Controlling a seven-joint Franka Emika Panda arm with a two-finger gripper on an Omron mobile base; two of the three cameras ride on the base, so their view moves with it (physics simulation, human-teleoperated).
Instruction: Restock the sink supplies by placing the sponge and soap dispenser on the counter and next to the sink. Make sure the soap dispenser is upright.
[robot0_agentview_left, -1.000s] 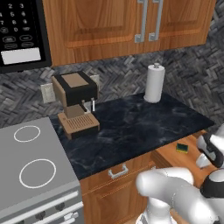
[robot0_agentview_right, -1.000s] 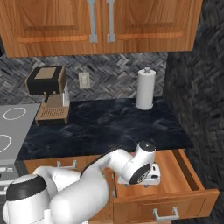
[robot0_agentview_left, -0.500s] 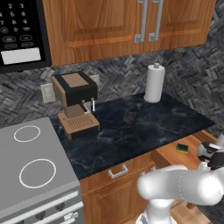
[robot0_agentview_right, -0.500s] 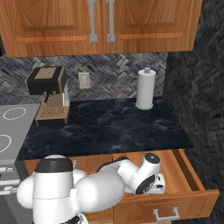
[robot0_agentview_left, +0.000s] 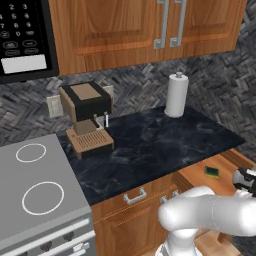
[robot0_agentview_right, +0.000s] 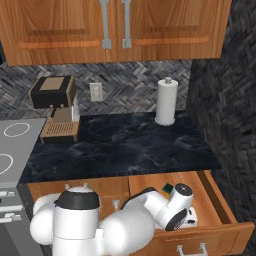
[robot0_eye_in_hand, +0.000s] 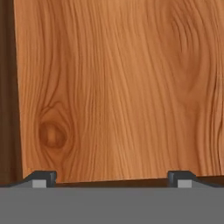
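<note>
Although the gripper stands wide open with nothing between its tips, it looks down on the bare wooden floor of the open drawer, not on anything to lift. The sponge lies at the drawer's far edge, just beside the arm's wrist, below the dark countertop. It is judged light, soft and compressible, so a gentle pinch across its short sides should do.
</note>
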